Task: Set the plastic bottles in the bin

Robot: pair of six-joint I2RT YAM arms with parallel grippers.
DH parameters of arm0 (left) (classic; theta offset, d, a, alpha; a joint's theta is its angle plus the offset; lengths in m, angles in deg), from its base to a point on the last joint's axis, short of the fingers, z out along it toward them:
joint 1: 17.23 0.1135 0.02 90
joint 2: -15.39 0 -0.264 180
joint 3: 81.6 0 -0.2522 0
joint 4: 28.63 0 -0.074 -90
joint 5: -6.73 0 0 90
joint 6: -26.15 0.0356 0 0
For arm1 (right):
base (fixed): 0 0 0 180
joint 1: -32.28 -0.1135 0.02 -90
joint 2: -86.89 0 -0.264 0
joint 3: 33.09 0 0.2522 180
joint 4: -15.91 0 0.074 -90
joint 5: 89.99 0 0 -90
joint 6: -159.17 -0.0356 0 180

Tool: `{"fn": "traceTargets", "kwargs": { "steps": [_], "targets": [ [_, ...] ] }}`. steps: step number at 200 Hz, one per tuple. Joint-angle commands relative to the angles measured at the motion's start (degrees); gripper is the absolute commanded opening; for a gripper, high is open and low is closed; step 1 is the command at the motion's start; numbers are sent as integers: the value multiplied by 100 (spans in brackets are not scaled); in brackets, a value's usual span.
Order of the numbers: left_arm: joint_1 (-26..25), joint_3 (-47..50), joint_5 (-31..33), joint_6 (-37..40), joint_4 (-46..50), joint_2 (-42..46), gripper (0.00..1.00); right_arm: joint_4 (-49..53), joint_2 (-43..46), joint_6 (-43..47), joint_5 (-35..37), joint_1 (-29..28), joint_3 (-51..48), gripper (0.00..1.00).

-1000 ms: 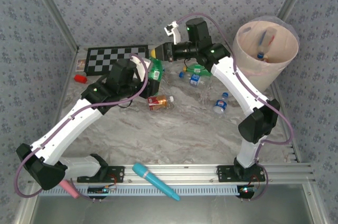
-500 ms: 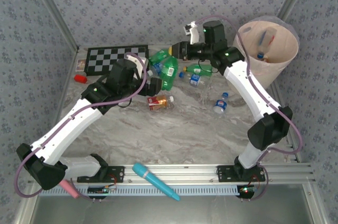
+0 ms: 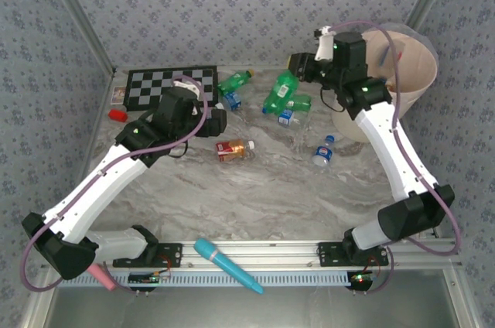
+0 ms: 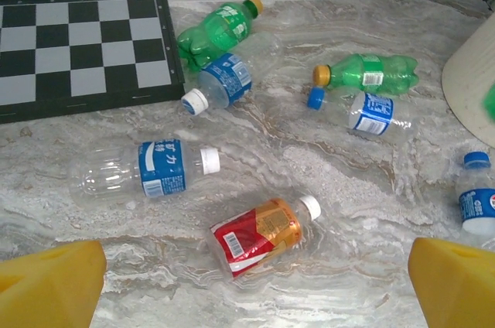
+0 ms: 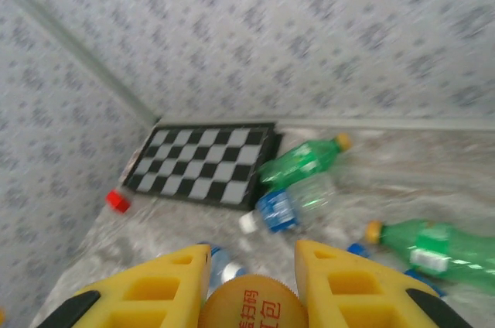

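My right gripper [image 3: 297,66] [image 5: 251,285] is shut on the orange cap of a green plastic bottle [image 3: 279,93], which hangs in the air left of the bin [image 3: 404,104]. The bin is a tall pale bucket with a few bottles inside. My left gripper [image 3: 210,119] [image 4: 255,270] hovers open over the table with nothing between its fingers. Below it lies a red-and-orange labelled bottle [image 4: 259,234] [image 3: 236,149]. Around it lie a blue-labelled clear bottle [image 4: 147,170], a green bottle [image 4: 219,32], another blue-labelled one [image 4: 226,80], a second green bottle [image 4: 365,72] and a clear bottle [image 4: 363,111].
A checkerboard [image 3: 165,84] lies at the back left with a small red block [image 3: 117,115] beside it. A blue-capped bottle [image 3: 323,152] lies in front of the bin. A teal microphone [image 3: 226,264] and a pink one [image 3: 100,275] rest by the near rail.
My right arm has taken the green bottle from my left gripper and swung it right, towards the bin. The left gripper has drawn back slightly to the left.
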Motion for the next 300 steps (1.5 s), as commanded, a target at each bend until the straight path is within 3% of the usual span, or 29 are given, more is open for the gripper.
{"fn": "traceTargets", "kwargs": {
  "steps": [1, 37, 68, 105, 166, 217, 233, 240, 249, 253, 255, 300],
  "targets": [
    [289, -238, -524, 131, 0, -89, 100, 212, 319, 169, 1004, 177, 166, 22],
    [534, -382, -1101, 293, 88, -302, 100, 593, 390, 509, 2172, 464, 703, 23],
    [563, -129, -1613, 216, -319, -162, 100, 655, 321, 854, 2817, 887, 1071, 23],
    [575, -180, -1865, 291, -260, -87, 100, 684, 220, 630, 3345, 1498, 1450, 25],
    [579, 11, -1690, 215, -483, -15, 100, 561, -182, 738, 3384, 2295, 1540, 25],
    [579, -42, -1585, 236, -413, -179, 100, 738, -940, 915, 3202, 2275, 1763, 27],
    [594, -35, -1576, 266, -431, -181, 100, 1020, -1224, 980, 3038, 2255, 2038, 40],
    [594, -52, -1572, 286, -405, -193, 100, 1235, -1354, 977, 3014, 2250, 2220, 50],
    [610, -93, -1567, 305, -364, -230, 100, 1491, -1499, 967, 3026, 2231, 2459, 77],
    [614, -106, -1568, 315, -338, -247, 100, 1573, -1548, 956, 3030, 2229, 2550, 97],
    [614, -114, -1567, 322, -324, -247, 100, 1605, -1566, 955, 3035, 2221, 2586, 100],
    [679, -90, -1635, 324, -334, -386, 100, 1690, -1373, 995, 3075, 2108, 2618, 100]
  ]
}}
